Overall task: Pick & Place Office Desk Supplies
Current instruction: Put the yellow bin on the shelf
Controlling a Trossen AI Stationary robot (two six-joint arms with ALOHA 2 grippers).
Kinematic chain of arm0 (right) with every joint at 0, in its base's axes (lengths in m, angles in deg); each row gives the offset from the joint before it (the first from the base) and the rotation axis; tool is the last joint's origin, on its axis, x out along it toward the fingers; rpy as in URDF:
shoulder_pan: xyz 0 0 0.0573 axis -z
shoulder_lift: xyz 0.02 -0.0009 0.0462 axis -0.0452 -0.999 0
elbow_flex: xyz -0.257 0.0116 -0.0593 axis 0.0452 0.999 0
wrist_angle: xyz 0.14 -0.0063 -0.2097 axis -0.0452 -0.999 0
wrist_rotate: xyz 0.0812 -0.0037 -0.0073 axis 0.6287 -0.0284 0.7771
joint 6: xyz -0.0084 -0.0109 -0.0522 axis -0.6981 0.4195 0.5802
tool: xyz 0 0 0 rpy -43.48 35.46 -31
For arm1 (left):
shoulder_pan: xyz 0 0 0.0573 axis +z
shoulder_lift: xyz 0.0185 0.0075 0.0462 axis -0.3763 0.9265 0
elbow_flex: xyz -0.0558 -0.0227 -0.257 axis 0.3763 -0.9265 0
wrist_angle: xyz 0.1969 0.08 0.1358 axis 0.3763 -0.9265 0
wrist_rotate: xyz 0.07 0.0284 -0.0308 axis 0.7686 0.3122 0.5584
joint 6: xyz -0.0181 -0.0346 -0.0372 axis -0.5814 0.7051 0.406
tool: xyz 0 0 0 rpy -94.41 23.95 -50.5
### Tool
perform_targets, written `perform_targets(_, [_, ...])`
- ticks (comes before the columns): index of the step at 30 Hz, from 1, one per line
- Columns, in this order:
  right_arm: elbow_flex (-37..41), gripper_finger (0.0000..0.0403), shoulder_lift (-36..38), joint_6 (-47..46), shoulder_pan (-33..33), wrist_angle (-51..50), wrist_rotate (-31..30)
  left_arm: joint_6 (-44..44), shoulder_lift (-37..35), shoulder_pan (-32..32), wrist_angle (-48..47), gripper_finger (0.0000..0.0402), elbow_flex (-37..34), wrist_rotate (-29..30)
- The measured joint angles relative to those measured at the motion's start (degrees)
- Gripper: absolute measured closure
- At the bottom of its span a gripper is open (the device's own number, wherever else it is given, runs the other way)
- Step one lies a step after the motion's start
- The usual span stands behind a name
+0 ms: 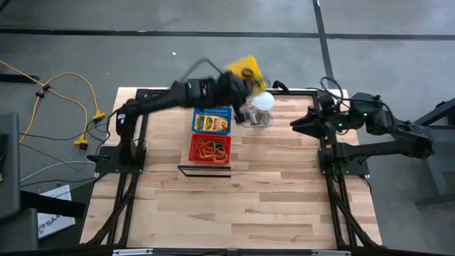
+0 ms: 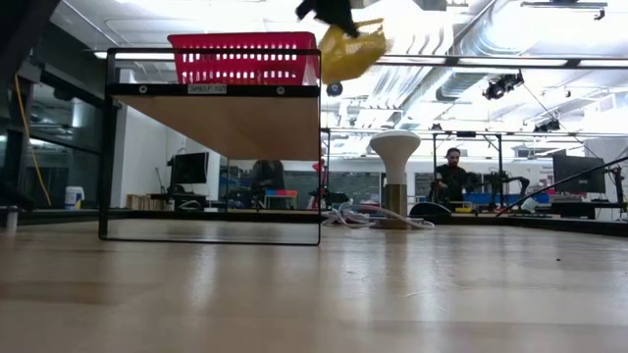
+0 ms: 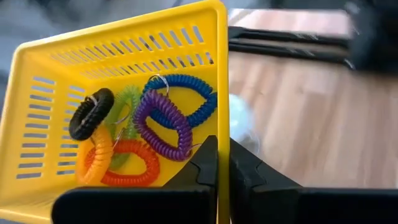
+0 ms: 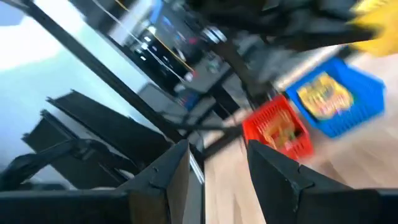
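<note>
Room first: big open workshop w/ concrete floor (image 1: pixel 213 57), a yellow cable (image 1: pixel 78 99) looping across it left of the table; low view shows ceiling ducts (image 2: pixel 510 69), benches w/ monitors (image 2: pixel 579 176) and a person (image 2: pixel 452 176) standing far back.

Table (image 1: pixel 249 206) – pale wood planks, black frame rails (image 1: pixel 128 192) down both sides, most of the near part bare. A small black wire shelf (image 2: pixel 211 147) w/ a wood board stands on it; a red basket (image 1: pixel 210 148) sits on top of it, tan rubber bands (image 1: pixel 212 148) inside. Just behind, touching it, a blue basket (image 1: pixel 212 121) w/ yellow-orange printed packs (image 1: pixel 212 124). A white round thing (image 1: pixel 263 107) w/ grey cable sits right of the blue basket.

Left arm (image 1: pixel 163 99) reaches across toward the table's far middle. Left gripper (image 3: pixel 222 163) is clenched on the rim of a yellow basket (image 3: pixel 56 106), holding it tilted in the air above the white round thing. Inside it: coil loops – blue (image 3: pixel 193 99), purple (image 3: pixel 158 127), orange (image 3: pixel 127 165), green (image 3: pixel 124 106), black (image 3: pixel 90 113) – bunched together at the low end.

Right arm (image 1: pixel 398 135) is moving at the right edge, right gripper (image 4: pixel 214 174) released, fingers apart, nothing between them
</note>
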Motion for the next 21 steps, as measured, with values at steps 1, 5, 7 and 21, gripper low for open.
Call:
perform_targets(1, [0.0, 0.0253, 0.21, 1.04, 0.0, 1.42, 0.06, 2.48, 0.0, 2.15, -1.0, 0.04, 1.01, -1.15])
perform_targets(5, [0.0, 0.0253, 1.59, 7.43, 0.0, 7.36, 0.1, 13.78, 0.0, 10.39, -6.51, 0.04, 3.66, -8.66])
perform_targets(7, [0.0, 0.0253, 2.21, 11.07, 0.0, 9.49, 0.12, 19.12, 0.0, 13.7, -8.48, 0.04, 3.89, -10.43])
perform_targets(21, [0.0, 0.0253, 3.41, 20.17, 0.0, 6.03, 0.14, 33.95, -0.26, 15.33, -11.69, 0.04, 4.1, -8.05])
